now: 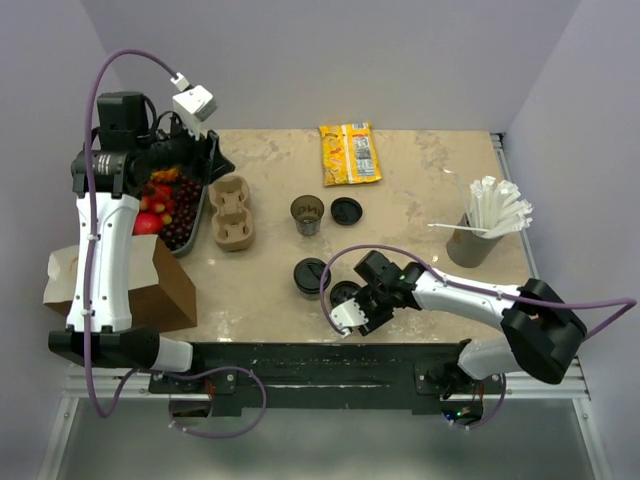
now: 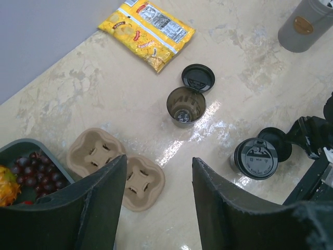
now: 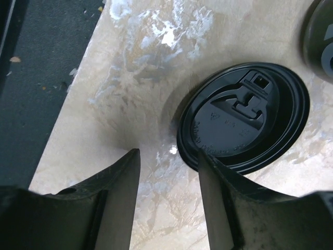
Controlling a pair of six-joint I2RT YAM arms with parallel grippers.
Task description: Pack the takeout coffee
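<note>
Risk: my half-open, empty right gripper (image 3: 167, 156) could shove the flat lid (image 3: 244, 117) off the worktop's (image 3: 135, 62) near edge.

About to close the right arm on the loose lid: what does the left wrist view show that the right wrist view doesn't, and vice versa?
Left wrist only: the open cup with its lid beside it, the cup carrier, the chip bag, the fruit tray, the grey holder. Right wrist only: the right jaws standing apart at the edge of the loose lid, and the black mat past the table edge. Both: that loose lid, and the lidded cup, just a sliver in the right wrist view.
</note>
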